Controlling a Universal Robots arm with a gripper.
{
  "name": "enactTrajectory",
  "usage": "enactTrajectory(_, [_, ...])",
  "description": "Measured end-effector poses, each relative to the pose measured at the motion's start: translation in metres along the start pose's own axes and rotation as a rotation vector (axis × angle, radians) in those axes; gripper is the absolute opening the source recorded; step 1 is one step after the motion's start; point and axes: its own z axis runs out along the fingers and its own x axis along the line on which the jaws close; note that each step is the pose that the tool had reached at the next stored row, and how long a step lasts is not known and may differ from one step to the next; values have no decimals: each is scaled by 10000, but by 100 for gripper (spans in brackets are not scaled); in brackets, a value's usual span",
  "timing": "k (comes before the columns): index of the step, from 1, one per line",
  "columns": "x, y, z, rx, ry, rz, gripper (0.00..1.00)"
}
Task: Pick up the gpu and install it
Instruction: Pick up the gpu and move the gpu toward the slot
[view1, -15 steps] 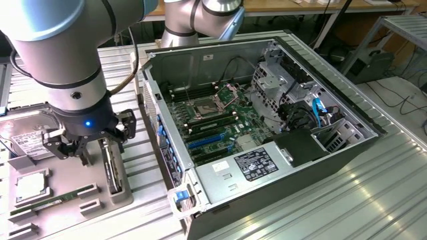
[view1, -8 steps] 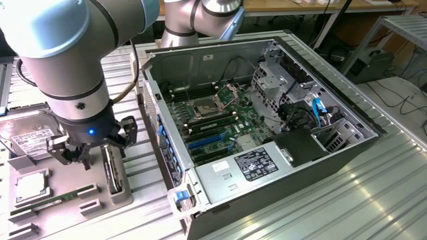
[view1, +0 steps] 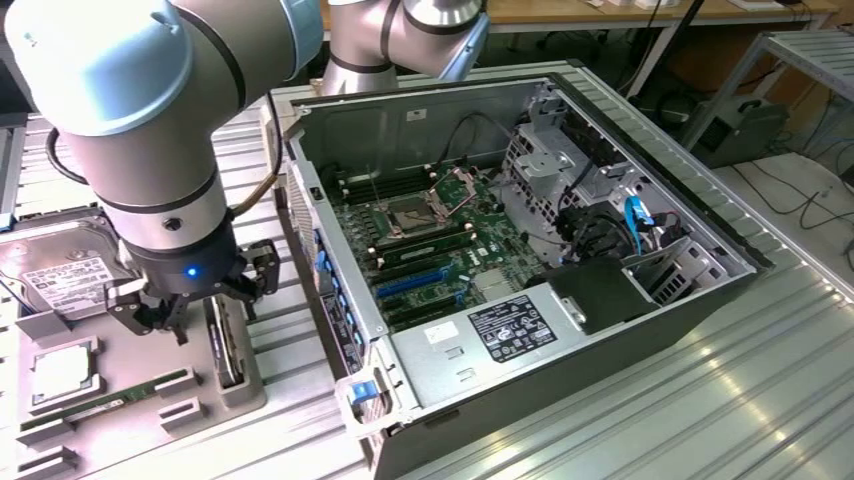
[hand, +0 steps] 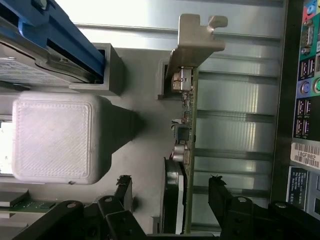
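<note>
Plainly spread, the fingers stood released, one on each side of the gpu. The wrist view showed a gap on both sides, so nothing was grasped. The gripper straddled the card's upper edge at the end away from its metal bracket.

The gpu stood on edge in a slot of the grey holder tray, with the bracket end next to a raised post. In the exterior view the gripper sat low over that tray on the exterior view's left, with the gpu right under it. A hard drive lay further left on the same tray.

The computer case lay open on the worktop to the exterior view's right, well apart from the card. Its motherboard was exposed and the blue slots looked unfilled.

Step in hand, as I judged it, was the pre-grasp of the pick-up, fingers lined up but not closed. Install had not begun.

The grasp probably called for a square pinch on the card's two flat faces, clear of the small components near the bracket. The lift likely had to go straight out of the holder slot so the board did not bind or twist.
</note>
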Motion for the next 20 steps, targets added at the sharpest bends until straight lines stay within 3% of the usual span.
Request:
enactTrajectory(6, [0, 0, 0, 0, 0, 0, 72])
enactTrajectory(11, [0, 0, 0, -1, 0, 0, 46])
enactTrajectory(12, [0, 0, 0, -1, 0, 0, 46])
enactTrajectory(14, [0, 0, 1, -1, -1, 0, 33])
enactTrajectory(20, [0, 0, 0, 0, 0, 0, 33])
